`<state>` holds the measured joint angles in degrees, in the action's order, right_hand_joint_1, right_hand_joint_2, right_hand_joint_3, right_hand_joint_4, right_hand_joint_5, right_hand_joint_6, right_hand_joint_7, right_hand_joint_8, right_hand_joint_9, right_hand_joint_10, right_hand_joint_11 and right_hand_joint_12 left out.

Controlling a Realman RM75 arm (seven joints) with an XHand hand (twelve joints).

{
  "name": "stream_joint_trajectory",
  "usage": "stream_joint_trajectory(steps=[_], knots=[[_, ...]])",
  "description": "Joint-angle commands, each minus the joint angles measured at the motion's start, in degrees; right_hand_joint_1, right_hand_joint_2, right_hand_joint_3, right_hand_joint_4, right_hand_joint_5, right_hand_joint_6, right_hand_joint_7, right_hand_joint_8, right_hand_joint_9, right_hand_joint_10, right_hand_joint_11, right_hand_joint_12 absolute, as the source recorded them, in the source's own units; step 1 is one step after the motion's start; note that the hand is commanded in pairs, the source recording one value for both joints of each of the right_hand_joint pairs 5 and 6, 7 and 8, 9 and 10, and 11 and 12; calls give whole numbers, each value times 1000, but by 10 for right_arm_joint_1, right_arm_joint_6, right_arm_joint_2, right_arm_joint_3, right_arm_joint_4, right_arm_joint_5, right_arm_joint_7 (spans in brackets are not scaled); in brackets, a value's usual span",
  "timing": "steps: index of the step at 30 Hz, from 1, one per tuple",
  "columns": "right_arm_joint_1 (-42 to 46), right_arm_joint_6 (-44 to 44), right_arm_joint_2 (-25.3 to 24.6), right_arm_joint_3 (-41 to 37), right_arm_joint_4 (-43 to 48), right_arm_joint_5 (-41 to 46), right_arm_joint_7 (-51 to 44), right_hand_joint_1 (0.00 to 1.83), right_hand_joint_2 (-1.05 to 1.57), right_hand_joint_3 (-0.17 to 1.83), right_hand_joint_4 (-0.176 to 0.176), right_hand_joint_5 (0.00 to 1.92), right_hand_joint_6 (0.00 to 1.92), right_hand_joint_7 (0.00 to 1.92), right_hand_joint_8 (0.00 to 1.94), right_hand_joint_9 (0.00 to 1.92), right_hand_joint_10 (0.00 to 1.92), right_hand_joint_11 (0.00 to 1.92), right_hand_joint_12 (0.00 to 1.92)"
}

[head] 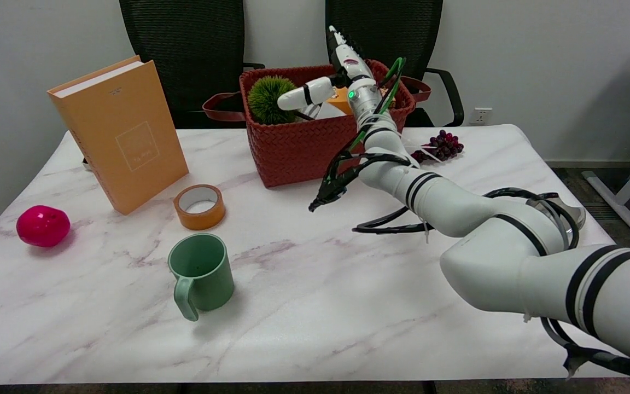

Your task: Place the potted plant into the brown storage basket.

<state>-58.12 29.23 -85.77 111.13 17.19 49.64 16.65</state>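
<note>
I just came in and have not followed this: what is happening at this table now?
The robot's right arm reaches across the marble table and its right hand is over the brown storage basket. The potted plant already sits inside the basket at its left end. The hand seems open and holds nothing, one finger pointing toward the plant. A book, a tape roll, a green mug, a pink ball and grapes lie untouched.

Right hand (328,76) hovers open-fingered over the brown storage basket (315,148) at twelve o'clock; potted plant (269,98) sits inside, left end.
</note>
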Motion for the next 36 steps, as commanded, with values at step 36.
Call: stream_joint_trajectory(steps=[36], knots=[[341, 31, 191, -14, 543, 109, 167, 415, 361, -175, 0, 0, 0, 0, 0, 0, 0, 0, 0]])
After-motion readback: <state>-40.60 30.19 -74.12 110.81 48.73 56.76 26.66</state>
